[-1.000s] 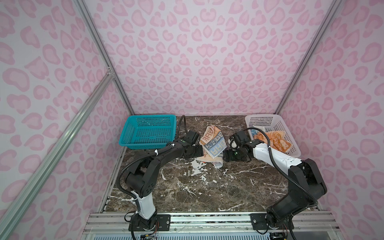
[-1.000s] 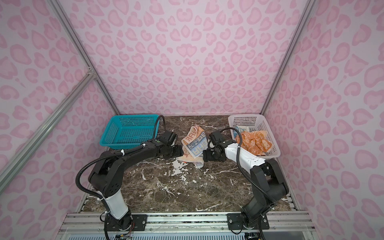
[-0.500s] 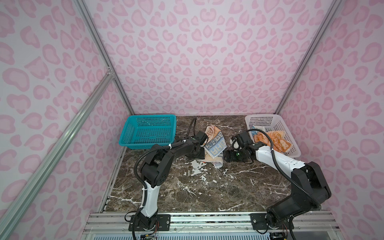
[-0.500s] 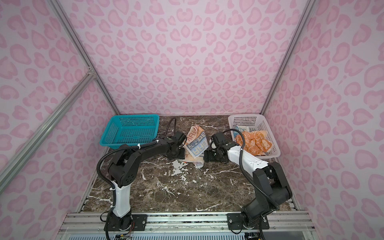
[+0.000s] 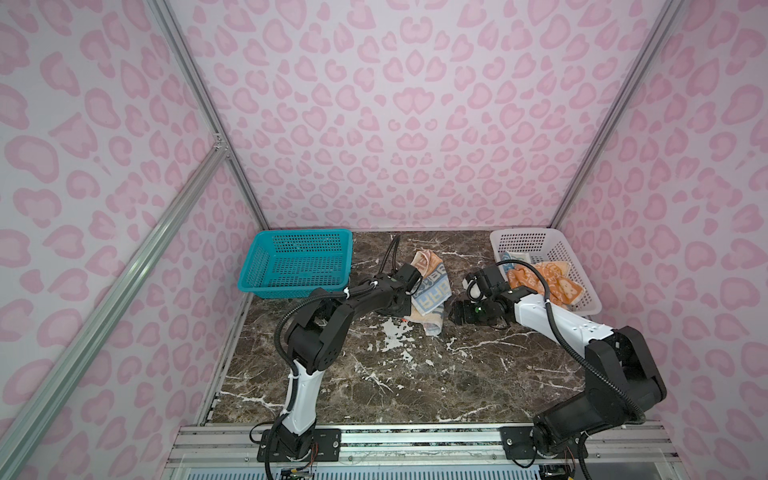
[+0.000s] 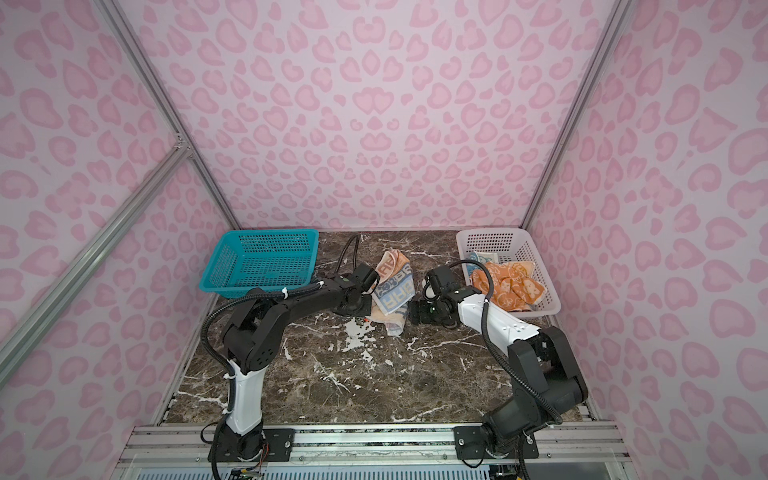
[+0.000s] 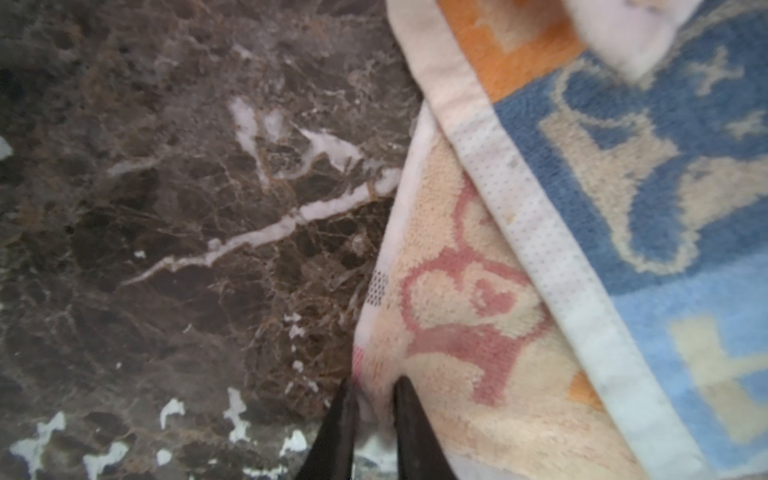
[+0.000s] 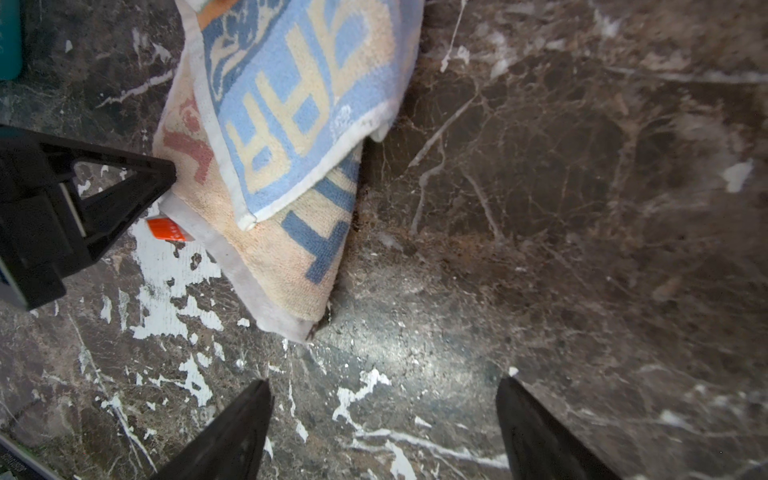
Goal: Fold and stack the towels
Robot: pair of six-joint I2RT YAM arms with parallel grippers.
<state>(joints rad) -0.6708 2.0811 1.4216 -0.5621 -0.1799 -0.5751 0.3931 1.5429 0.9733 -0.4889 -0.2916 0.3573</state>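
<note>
Though clamped on the pale hem of the cream towel [image 7: 478,332], bites only a thin sliver of it with the left pincer [image 7: 374,401], close to the small orange tag [image 8: 166,230]. Shows that towel crumpled and half doubled over on the bench [image 5: 395,374], between the two arms and well short of a neat fold. Holds the right pincer [image 8: 382,386] spread wide and empty, low over bare marble just beside the towel's corner. Shows the orange towel [image 5: 544,282] heaped in the white basket [image 5: 523,243], with a scrap of the blue towel [image 5: 513,257] beneath it.

Risks, as judged from here:
- Could slip off the hem if pulled quickly, given so shallow a bite.
- Could drag the whole bundle instead of opening it, with nothing pinning the opposite side.
- Could catch two layers at the overlapping flap and lock the crease in.
- Could knock the two pincers together, working so near each other.

Room: plenty of open bench toward the front rail. Tighter at the back, with the teal basket [image 5: 303,232] just behind the left forearm and the white basket close behind the right forearm.
</note>
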